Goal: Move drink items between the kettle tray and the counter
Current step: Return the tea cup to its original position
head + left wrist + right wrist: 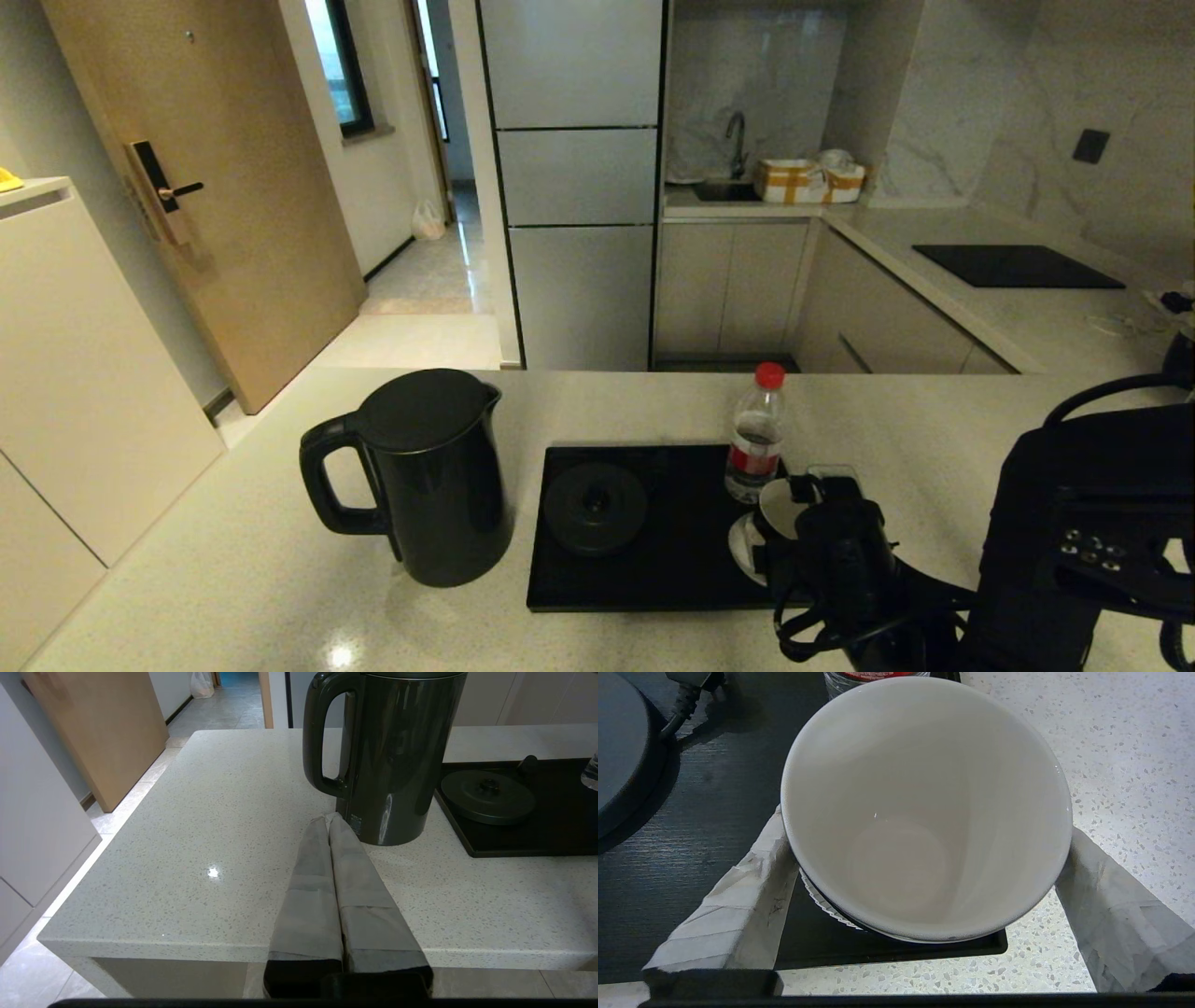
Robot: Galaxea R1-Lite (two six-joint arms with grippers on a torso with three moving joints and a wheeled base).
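Note:
The black cup [778, 507], white inside [924, 812], stands tilted at the tray's near right corner, over the white saucer [816, 900]. My right gripper [922, 835] is shut on the cup, with a taped finger [752, 891] pressed to each side of its rim. The red-capped bottle [756, 437] stands upright on the black kettle tray [681, 569], just behind the cup. The tall black kettle [429, 476] stands on the beige counter [233, 579], left of the tray and off its round base [595, 507]. My left gripper [329, 817] is shut and empty, its tips close to the kettle's [397, 756] foot.
The counter's near edge [187, 947] drops to the floor below my left gripper. A power cord [677, 709] lies on the tray near the round base. A black cooktop panel [1016, 266] lies on the far counter at the right.

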